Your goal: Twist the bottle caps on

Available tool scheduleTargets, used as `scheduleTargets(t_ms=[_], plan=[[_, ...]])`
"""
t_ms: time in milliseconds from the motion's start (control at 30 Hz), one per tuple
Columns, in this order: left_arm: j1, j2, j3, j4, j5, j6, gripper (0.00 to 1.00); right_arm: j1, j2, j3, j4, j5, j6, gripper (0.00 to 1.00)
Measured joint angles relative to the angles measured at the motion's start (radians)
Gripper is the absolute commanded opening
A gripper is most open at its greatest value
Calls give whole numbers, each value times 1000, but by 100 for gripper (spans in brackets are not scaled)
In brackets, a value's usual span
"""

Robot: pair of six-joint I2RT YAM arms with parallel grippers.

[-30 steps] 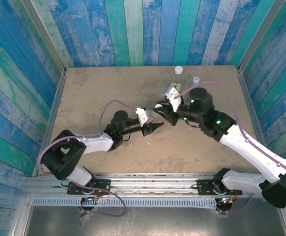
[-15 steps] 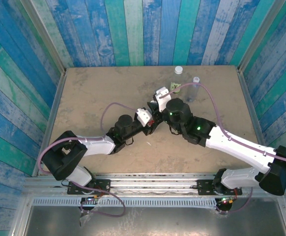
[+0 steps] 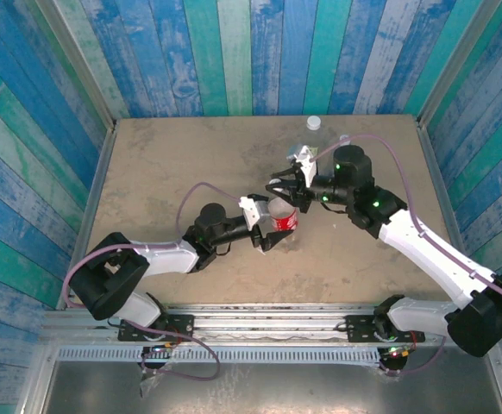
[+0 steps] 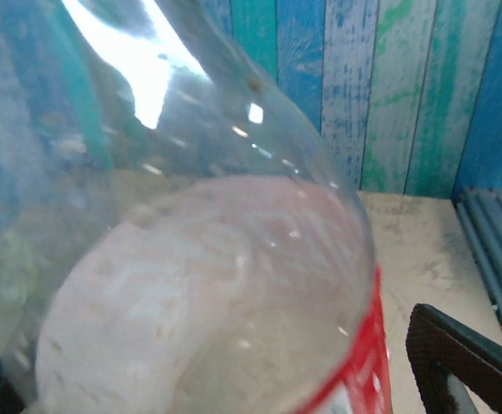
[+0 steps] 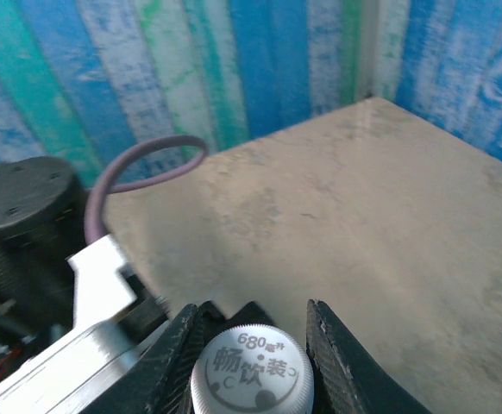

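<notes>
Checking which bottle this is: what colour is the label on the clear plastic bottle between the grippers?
Red label, best in top external view.

I counted three bottles (image 3: 284,219), one red-labelled and two farther back, three white caps (image 5: 251,375), and two arms (image 3: 169,254).

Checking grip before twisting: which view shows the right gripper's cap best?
Right wrist: the cap sits close, print up, in the right gripper. Top external: too small to tell. Left wrist faces the red-labelled bottle.
</notes>
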Motion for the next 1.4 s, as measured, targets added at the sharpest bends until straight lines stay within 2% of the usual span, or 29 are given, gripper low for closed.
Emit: scheduleTargets(t_ms=[67,133,333,433,500,533,567,667,733,900,1133,1400], plan=[[5,0,0,23,14,-17,100,0,-14,-15,11,-41,-4,1],[11,0,0,43,18,-35,98,0,-29,-36,28,-72,-6,1],[31,1,0,101,45,-86,74,-8,-69,-99,87,-99,0,1],[31,1,2,114,58,-98,66,-23,-89,-111,90,-99,1,1],[29,1,5,116,68,-97,59,-24,-98,-115,91,-99,1,6],[29,1,6,116,71,-96,57,-25,-101,-116,90,-99,0,14],[29,1,8,115,73,-95,56,-25,-105,-117,89,-98,-2,28],[29,1,15,100,80,-81,54,-24,-117,-115,64,-84,-14,60],[31,1,19,76,87,-65,50,-29,-133,-104,26,-59,-35,68],[35,1,55,-27,129,8,48,-34,-154,21,-163,-3,-147,67],[35,0,96,-227,171,179,50,-34,-90,328,-603,11,-388,63],[35,-1,110,-340,188,294,51,16,38,454,-922,65,-550,57]])
